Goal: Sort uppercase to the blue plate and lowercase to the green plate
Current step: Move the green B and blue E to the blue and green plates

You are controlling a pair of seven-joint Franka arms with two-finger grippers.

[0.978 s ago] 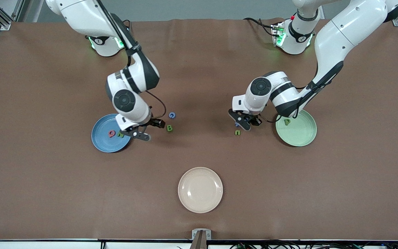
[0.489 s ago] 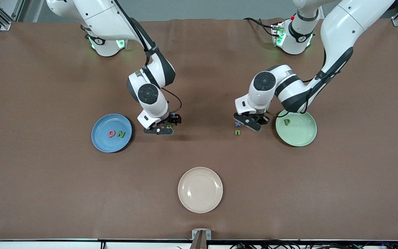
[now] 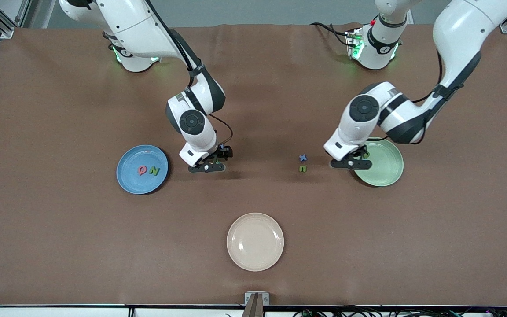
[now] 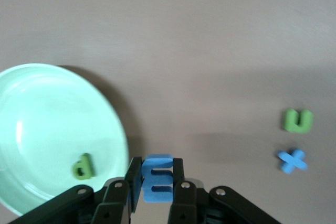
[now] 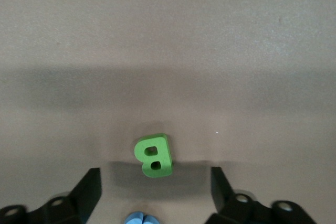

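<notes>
My right gripper (image 3: 206,166) is open and low over the table, with the green B (image 5: 154,155) between its fingers and the blue G (image 5: 140,219) close by it. The blue plate (image 3: 134,154) holds the pinkish-red Q (image 3: 142,170) and green N (image 3: 154,171). My left gripper (image 3: 351,164) is shut on the blue m (image 4: 157,179) at the rim of the green plate (image 3: 385,171), which holds the green p (image 4: 82,166). The blue x (image 3: 303,157) and green n (image 3: 302,168) lie on the table beside that plate.
A beige plate (image 3: 255,241) sits near the front camera, midway along the table. The brown table mat (image 3: 60,229) stretches wide around all three plates.
My right gripper moved from the blue plate's edge to the green B and came down around it. My left gripper carried the blue m from beside the x and n to the green plate's rim.
</notes>
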